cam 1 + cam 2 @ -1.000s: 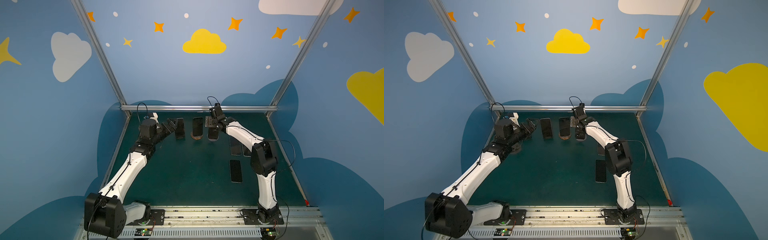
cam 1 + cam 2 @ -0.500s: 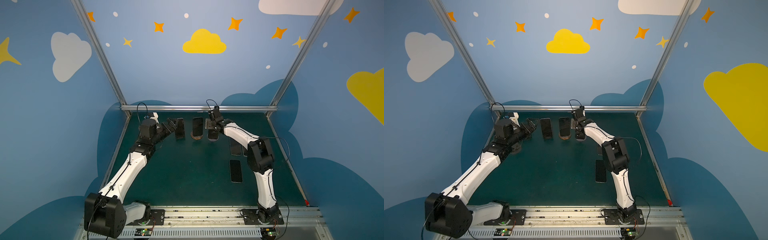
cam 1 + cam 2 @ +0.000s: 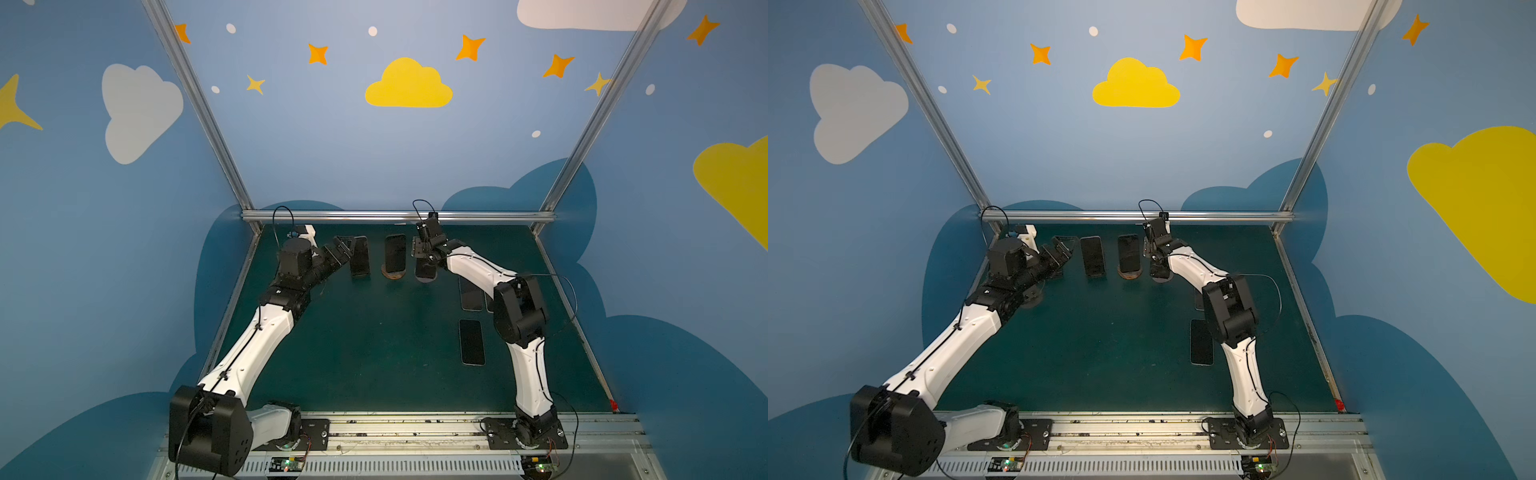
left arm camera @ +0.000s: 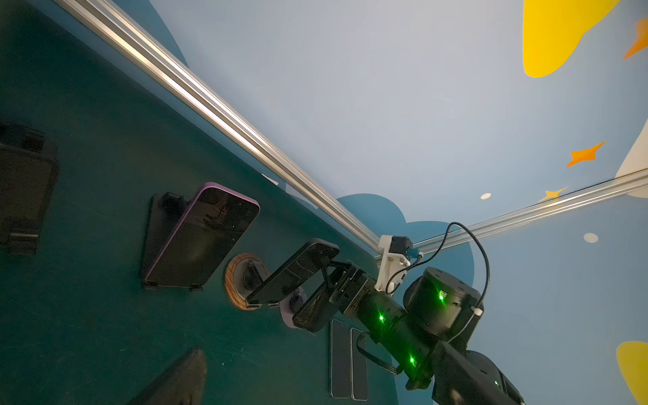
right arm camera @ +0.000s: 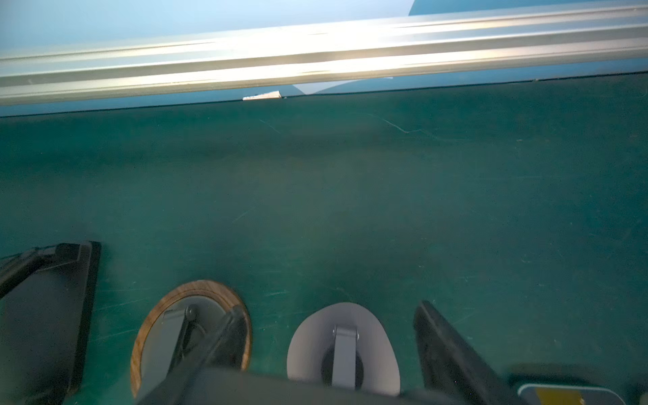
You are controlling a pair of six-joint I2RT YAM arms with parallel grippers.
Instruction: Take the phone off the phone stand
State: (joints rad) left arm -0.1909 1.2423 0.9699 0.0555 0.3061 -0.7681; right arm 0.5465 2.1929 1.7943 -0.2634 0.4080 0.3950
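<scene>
Three dark phones lean on stands along the back of the green table [image 3: 374,353]. The rightmost phone [image 3: 424,272] rests on a grey phone stand [image 5: 343,336]. My right gripper [image 3: 422,249] sits over its top end, one finger on each long side, shut on it. In the left wrist view that phone [image 4: 312,310] still leans over the grey base [image 4: 288,315]. My left gripper [image 3: 347,248] stands open beside the leftmost, purple-edged phone [image 4: 200,242], holding nothing.
The middle phone [image 3: 395,252] leans on a stand with a round wooden base [image 3: 394,274]. Two phones [image 3: 471,293] lie flat side by side at the right, another flat phone [image 3: 471,341] nearer the front. The metal rail [image 3: 395,216] runs close behind the stands.
My right gripper has come down a little over the rightmost phone and its jaws have closed in on the phone's sides. The left arm has not moved.
</scene>
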